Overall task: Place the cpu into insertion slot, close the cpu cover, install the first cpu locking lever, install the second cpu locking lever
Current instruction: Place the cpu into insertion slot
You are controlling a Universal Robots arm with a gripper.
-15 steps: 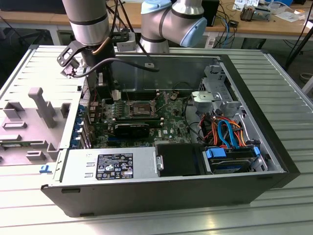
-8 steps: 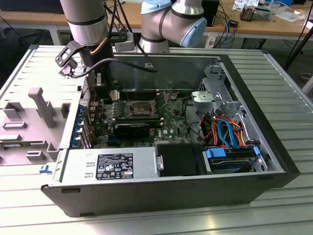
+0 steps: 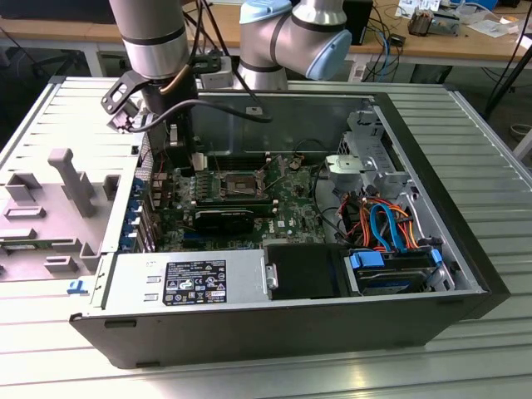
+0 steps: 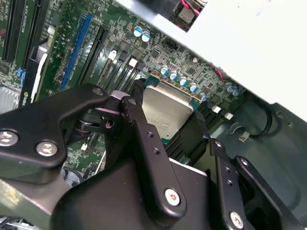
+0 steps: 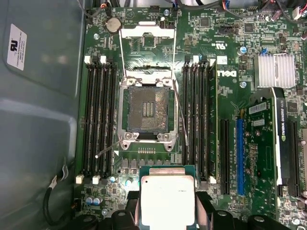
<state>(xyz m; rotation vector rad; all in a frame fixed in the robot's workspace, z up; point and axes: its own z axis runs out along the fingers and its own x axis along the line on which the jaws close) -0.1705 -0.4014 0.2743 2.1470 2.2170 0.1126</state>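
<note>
In the exterior view, the arm (image 3: pixel 154 37) is seen reaching down into the open computer case (image 3: pixel 249 328) towards the exterior view's left, while the insertion slot (image 3: pixel 241 184) lies uncovered in the middle of the green board (image 3: pixel 291 218). In the second wrist view, the gripper (image 4: pixel 165 115) is seen clamped on the cpu (image 4: pixel 165 108), its black fingers (image 4: pixel 144 139) pressing two opposite edges so that the chip is carried flat above the board and clear of it. In the first wrist view, the cpu is held near the socket but apart from it, on the side away from the cpu cover (image 5: pixel 146 36), which stands swung open; the locking levers (image 5: pixel 180 112) appear released. The placing step is judged to be in hand, with nothing yet seated. It would be done well if the chip were kept level, its edges squared to the silver rim and its notches matched to the socket keys. It should be lowered straight, without sliding or pressing, since the contacts are likely delicate and the memory slots (image 5: pixel 98 120) stand close alongside.
</note>
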